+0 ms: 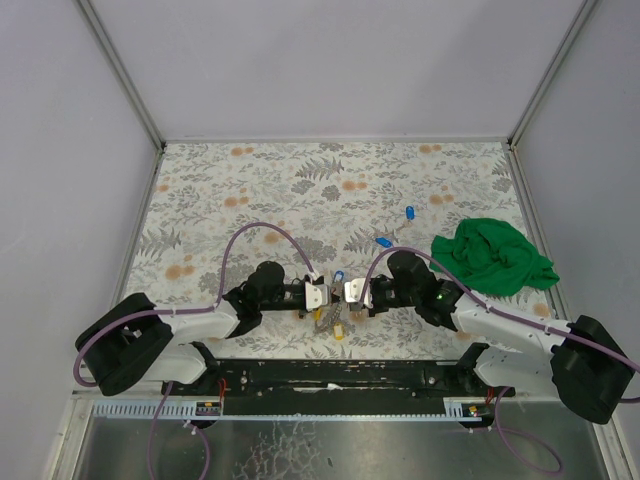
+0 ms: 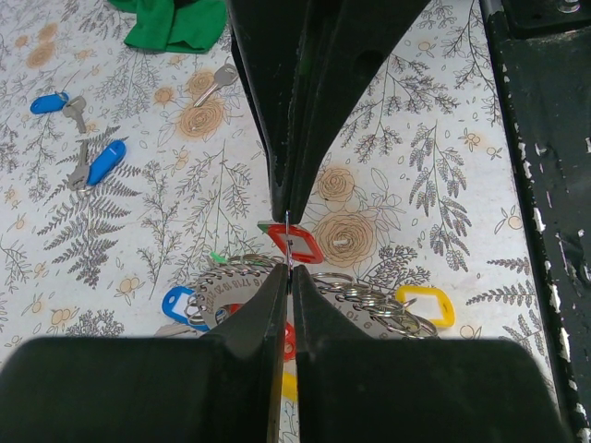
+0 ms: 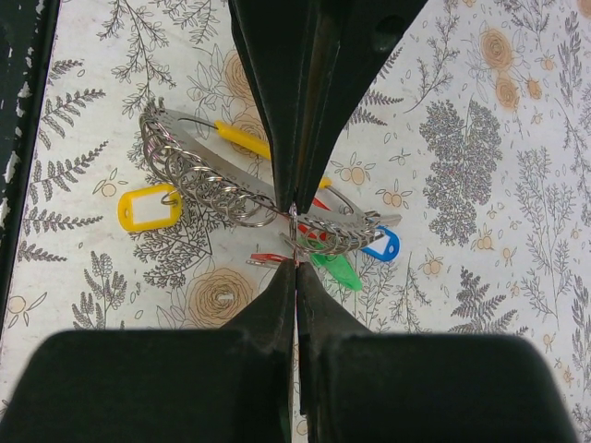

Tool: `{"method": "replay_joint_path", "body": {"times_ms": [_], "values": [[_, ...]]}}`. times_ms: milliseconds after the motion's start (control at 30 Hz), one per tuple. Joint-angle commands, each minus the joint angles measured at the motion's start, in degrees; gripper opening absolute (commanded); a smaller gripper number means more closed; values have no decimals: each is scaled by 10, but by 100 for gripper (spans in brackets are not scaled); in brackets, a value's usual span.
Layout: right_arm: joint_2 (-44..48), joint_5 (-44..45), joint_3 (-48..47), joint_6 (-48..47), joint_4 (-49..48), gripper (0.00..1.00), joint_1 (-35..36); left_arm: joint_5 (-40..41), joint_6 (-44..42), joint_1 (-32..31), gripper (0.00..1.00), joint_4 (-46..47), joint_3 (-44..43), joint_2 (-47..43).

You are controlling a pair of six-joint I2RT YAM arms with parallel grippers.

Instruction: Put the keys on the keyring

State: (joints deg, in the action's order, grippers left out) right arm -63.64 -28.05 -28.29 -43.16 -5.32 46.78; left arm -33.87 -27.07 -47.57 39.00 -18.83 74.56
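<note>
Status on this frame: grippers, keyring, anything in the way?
Left gripper shut on keyring. Right gripper shut on it too. Blue keys loose, off ring. Green cloth aside, not blocking.

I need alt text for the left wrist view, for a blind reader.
The left gripper, shut, pinches the thin metal keyring, a red tag just behind it. Two blue-tagged keys lie far left, a green cloth at top.
</note>
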Motion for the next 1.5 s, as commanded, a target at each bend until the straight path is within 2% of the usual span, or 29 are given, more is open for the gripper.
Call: {"method": "replay_joint_path", "body": {"times_ms": [0, 833, 1467], "values": [[13, -1, 0, -4, -17, 0, 7, -5, -10, 1, 0, 13, -15, 4], [-1, -26, -4, -3, -31, 0, 8, -13, -4, 1, 0, 19, -17, 8], [15, 12, 3, 0, -17, 0, 11, -4, -7, 1, 0, 13, -18, 8]]}}
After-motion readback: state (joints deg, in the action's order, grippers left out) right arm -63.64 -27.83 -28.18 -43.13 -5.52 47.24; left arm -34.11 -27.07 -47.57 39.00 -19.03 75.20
